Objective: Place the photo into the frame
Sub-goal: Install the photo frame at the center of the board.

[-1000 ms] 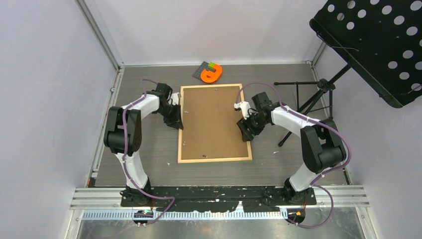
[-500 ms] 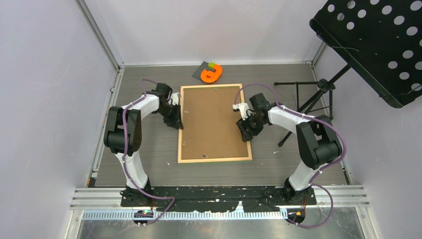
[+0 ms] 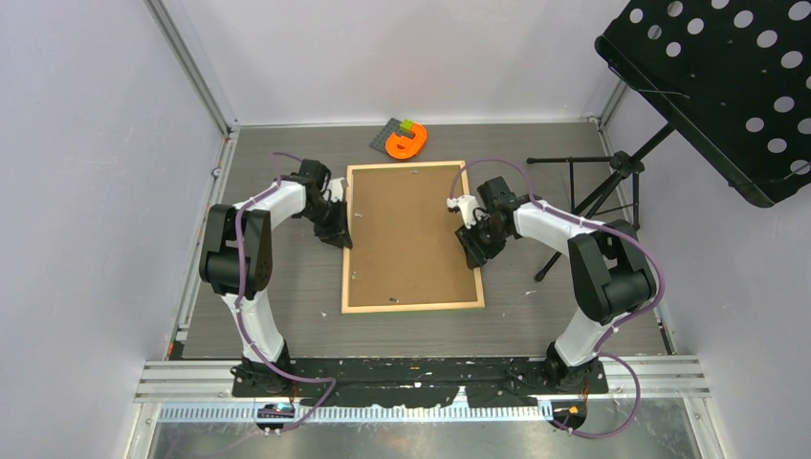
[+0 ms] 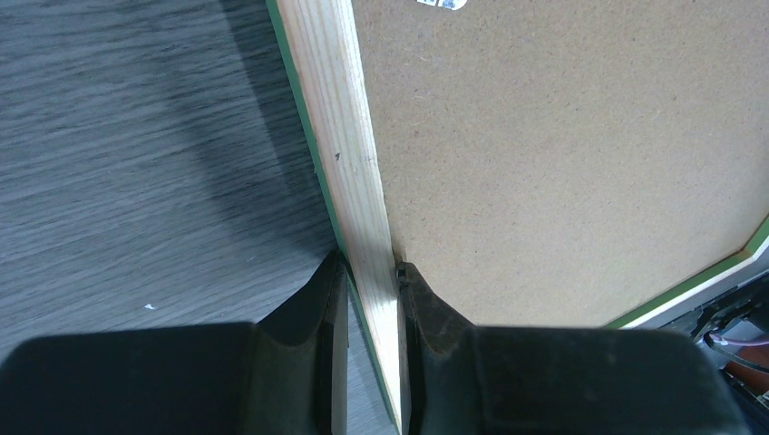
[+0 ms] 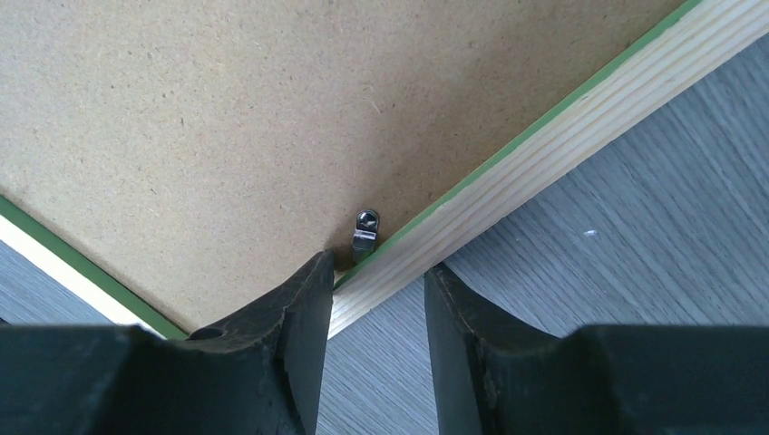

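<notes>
The frame (image 3: 411, 306) lies flat on the table, pale wood face up, with green showing along its edges. The brown backing board (image 3: 406, 234) fills it. The photo is hidden. My left gripper (image 3: 340, 234) is shut on the frame's left rail (image 4: 349, 136), one finger on each side of it (image 4: 367, 272). My right gripper (image 3: 473, 253) is open and straddles the right rail (image 5: 562, 149). Its inner finger (image 5: 304, 308) rests at the board's edge beside a small metal tab (image 5: 365, 237), and its outer finger (image 5: 453, 317) stands clear of the rail.
An orange object (image 3: 406, 142) with a green and grey block lies just beyond the frame's far edge. A black music stand (image 3: 717, 76) stands at the right, and its tripod legs (image 3: 593, 191) are close to my right arm. Walls enclose the table.
My right gripper has closed partway over the right rail. The left arm and the frame have not moved.
</notes>
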Tool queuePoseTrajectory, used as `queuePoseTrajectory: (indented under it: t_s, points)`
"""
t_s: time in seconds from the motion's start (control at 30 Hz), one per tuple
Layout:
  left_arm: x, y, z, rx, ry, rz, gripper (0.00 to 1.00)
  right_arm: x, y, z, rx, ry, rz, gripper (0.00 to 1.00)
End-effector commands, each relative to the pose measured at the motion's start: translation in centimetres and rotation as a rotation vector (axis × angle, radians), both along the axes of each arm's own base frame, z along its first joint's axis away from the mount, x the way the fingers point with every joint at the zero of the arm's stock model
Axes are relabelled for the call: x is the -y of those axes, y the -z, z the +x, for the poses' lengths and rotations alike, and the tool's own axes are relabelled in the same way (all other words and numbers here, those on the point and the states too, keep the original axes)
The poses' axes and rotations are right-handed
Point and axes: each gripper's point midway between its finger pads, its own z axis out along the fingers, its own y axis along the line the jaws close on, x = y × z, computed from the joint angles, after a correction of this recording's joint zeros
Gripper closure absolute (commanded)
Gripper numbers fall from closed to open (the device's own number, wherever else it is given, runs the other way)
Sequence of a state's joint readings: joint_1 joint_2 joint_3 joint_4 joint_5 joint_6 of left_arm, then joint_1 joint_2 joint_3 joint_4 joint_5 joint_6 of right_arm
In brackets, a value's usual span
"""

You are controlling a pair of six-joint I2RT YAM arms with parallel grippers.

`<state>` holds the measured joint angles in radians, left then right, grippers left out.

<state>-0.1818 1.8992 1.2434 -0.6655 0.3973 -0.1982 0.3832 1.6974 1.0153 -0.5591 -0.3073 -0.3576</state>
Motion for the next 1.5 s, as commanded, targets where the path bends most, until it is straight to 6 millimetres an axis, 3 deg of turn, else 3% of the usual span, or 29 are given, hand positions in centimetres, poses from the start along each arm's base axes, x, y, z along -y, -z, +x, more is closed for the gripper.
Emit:
queuePoseTrajectory:
  t_s: [0.0, 0.4, 0.67, 0.73, 0.9, 0.97, 1.17, 1.47]
  points:
    - [0.9, 0.7, 0.4, 0.021, 0.045, -0.040, 1.00, -0.7, -0.5, 2.9, 0.099, -0.005, -0.009, 0.57]
    - [1.0, 0.7, 0.4, 0.020, 0.046, -0.043, 1.00, -1.2, -1.2, 4.8, 0.132, 0.014, -0.009, 0.72]
    - [1.0, 0.8, 0.4, 0.018, 0.048, -0.044, 1.00, -1.1, -1.4, 5.3, 0.158, -0.012, -0.023, 0.76]
    - [1.0, 0.7, 0.4, 0.018, 0.049, -0.046, 1.00, -1.0, -1.4, 5.4, 0.163, -0.014, -0.026, 0.74]
    - [1.0, 0.8, 0.3, 0.016, 0.049, -0.047, 1.00, -1.4, -2.1, 5.5, 0.158, 0.041, 0.010, 0.45]
    - [1.0, 0.7, 0.4, 0.018, 0.049, -0.047, 1.00, -1.7, -2.3, 5.5, 0.147, 0.066, 0.025, 0.40]
    - [1.0, 0.7, 0.4, 0.017, 0.050, -0.047, 1.00, -1.6, -2.2, 5.7, 0.136, 0.100, 0.016, 0.40]
    - [1.1, 0.7, 0.3, 0.014, 0.051, -0.049, 1.00, -1.2, -1.7, 3.7, 0.088, 0.047, 0.009, 0.43]
